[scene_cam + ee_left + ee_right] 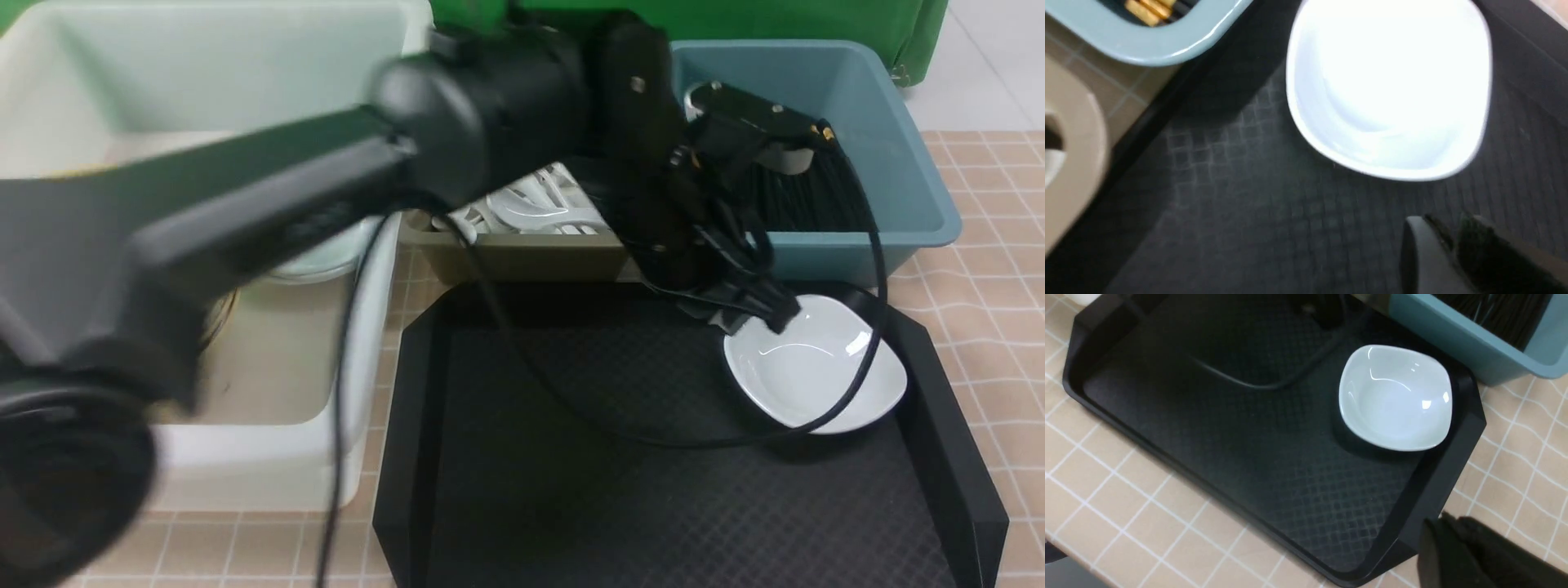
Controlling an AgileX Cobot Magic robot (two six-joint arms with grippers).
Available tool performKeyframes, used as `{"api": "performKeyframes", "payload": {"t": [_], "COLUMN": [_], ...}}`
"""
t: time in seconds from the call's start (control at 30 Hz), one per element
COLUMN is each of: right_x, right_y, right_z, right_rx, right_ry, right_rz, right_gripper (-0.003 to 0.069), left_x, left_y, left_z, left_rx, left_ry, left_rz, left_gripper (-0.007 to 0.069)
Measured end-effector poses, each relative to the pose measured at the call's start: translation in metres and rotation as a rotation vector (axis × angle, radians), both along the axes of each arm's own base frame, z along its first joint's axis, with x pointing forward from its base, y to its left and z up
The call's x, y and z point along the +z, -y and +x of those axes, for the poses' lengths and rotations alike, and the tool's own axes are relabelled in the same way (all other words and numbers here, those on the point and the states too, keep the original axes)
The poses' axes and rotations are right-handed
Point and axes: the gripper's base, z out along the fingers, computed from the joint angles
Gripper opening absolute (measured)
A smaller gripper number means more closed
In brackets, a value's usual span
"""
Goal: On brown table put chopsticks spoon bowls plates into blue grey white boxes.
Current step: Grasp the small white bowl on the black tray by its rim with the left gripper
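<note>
Big blurry left arm [204, 220] fills the lower left of the front view and stretches up across to the middle of the frame, cable dangling off it. Its left gripper [755, 314] ends up just right of centre, right over the upper-left edge of the white bowl [816, 367]; can't tell from that angle if it's actually touching the rim. In the left wrist view the fingers [1425, 253] sit in the lower right corner, pinched close together with nothing between them, and the bowl is a bit away from the tips. That bowl sits on the black tray [571, 457], tucked into the tray's upper-right corner in the front view. Behind the tray, at upper right, is the blue box [890, 163] with dark chopsticks [808, 200] in it. Top centre is the grey box [522, 253], holding white spoons [539, 204]. White box [269, 441] takes the left side, with some pale dish [326, 257] inside, mostly hidden by the arm. Right gripper [1447, 522] shows only in the lower right corner of its own wrist view, out over the tiled table [1126, 506] just off the tray's edge, fingers together, empty.
</note>
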Motion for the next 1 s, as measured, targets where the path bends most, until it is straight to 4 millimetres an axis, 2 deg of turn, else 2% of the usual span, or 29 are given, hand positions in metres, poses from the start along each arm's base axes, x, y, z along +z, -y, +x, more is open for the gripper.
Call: {"api": "performKeyframes", "payload": {"t": [0.03,0.07,0.1,0.2,0.27,0.33,0.47,0.53,0.7,0.8,1.0], "right_x": [-0.001,-0.001,-0.001,-0.001,-0.001,0.000,0.000,0.000,0.000,0.000,0.000], "right_y": [0.000,0.000,0.000,0.000,0.001,0.001,0.001,0.001,0.001,0.001,0.001], "right_z": [0.000,0.000,0.000,0.001,0.001,0.001,0.001,0.001,0.001,0.001,0.001], "right_rx": [-0.001,-0.001,0.000,0.003,0.002,0.002,0.003,0.006,0.021,0.021,0.022], "right_ry": [-0.001,-0.001,0.001,0.007,0.008,0.011,0.011,0.013,0.019,0.019,0.021], "right_rz": [-0.004,-0.003,-0.007,-0.016,-0.017,-0.020,-0.022,-0.024,-0.040,-0.040,-0.038], "right_gripper": [0.0076,0.0076,0.0076,0.0077,0.0077,0.0077,0.0077,0.0077,0.0078,0.0078,0.0078], "left_x": [-0.005,-0.006,-0.016,-0.028,-0.033,-0.046,-0.064,-0.074,-0.083,-0.084,-0.086], "left_y": [0.005,0.006,0.011,0.018,0.021,0.026,0.029,0.031,0.035,0.036,0.037], "left_z": [0.005,0.006,0.012,0.021,0.024,0.030,0.035,0.038,0.041,0.041,0.040], "left_rx": [0.022,0.025,0.054,0.121,0.141,0.170,0.201,0.219,0.250,0.259,0.261], "left_ry": [-0.014,-0.017,-0.040,-0.064,-0.064,-0.062,-0.071,-0.078,-0.087,-0.101,-0.111], "left_rz": [-0.003,-0.003,-0.004,-0.025,-0.035,-0.048,-0.049,-0.050,-0.085,-0.097,-0.098], "left_gripper": [0.0167,0.0175,0.0232,0.0360,0.0399,0.0489,0.0534,0.0534,0.0525,0.0476,0.0156]}}
